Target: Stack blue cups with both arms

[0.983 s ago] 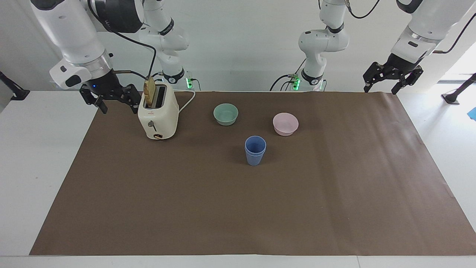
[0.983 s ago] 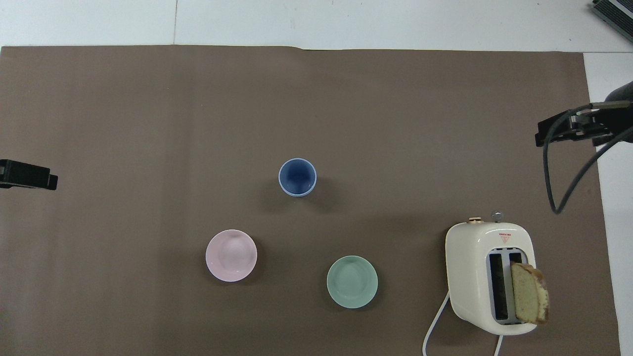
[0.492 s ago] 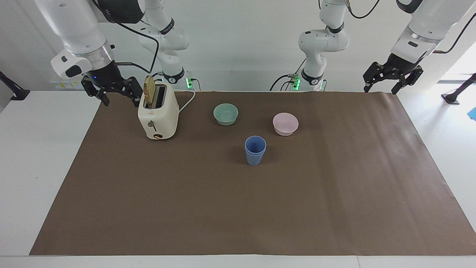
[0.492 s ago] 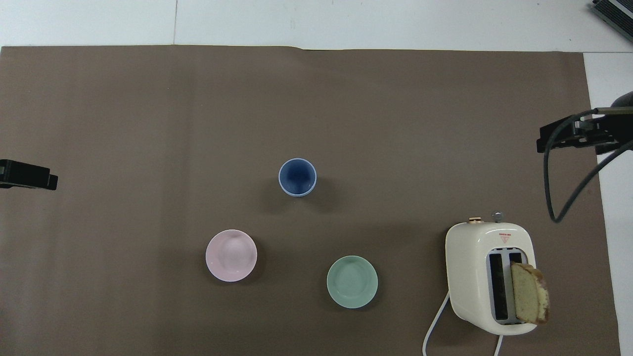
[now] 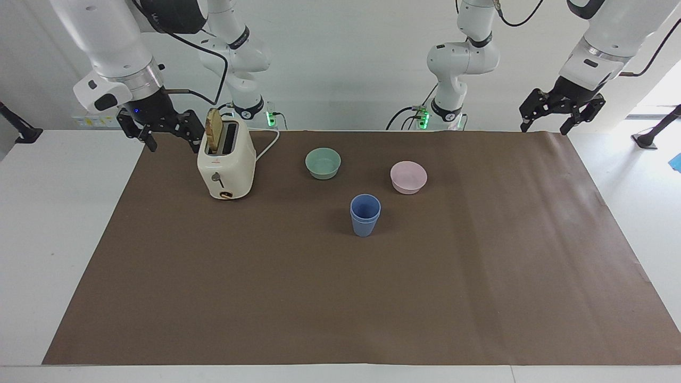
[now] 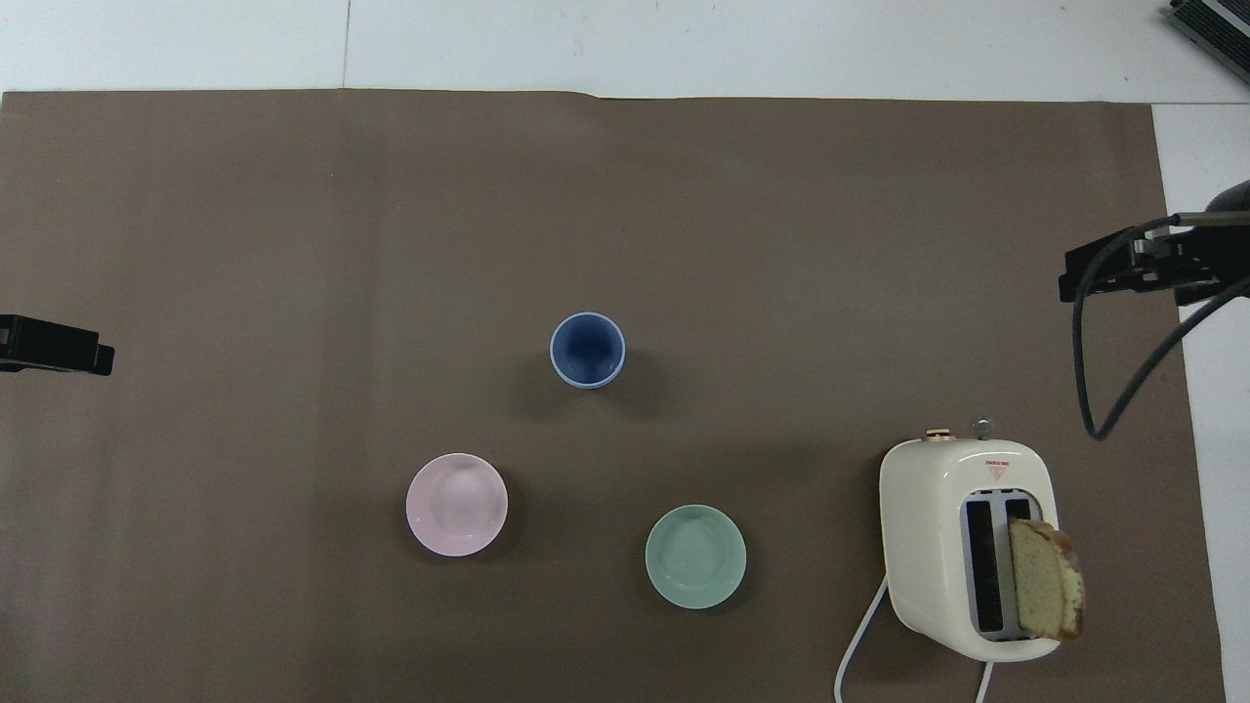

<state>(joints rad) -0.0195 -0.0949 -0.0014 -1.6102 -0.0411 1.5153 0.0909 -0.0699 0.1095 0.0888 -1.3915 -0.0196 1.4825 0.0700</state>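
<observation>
The two blue cups (image 5: 365, 215) stand nested one in the other, upright, near the middle of the brown mat; they also show in the overhead view (image 6: 587, 350). My right gripper (image 5: 171, 139) hangs open and empty above the mat's edge beside the toaster; part of it shows in the overhead view (image 6: 1123, 270). My left gripper (image 5: 548, 125) hangs open and empty over the mat's corner at the left arm's end; its tip shows in the overhead view (image 6: 59, 347). Both grippers are well apart from the cups.
A cream toaster (image 5: 226, 166) with a slice of bread (image 5: 214, 130) in one slot stands at the right arm's end. A mint-green bowl (image 5: 323, 163) and a pink bowl (image 5: 408, 177) sit nearer to the robots than the cups.
My right gripper has risen and drawn back a little beside the toaster, then settled. The left gripper, the cups and the bowls have not moved.
</observation>
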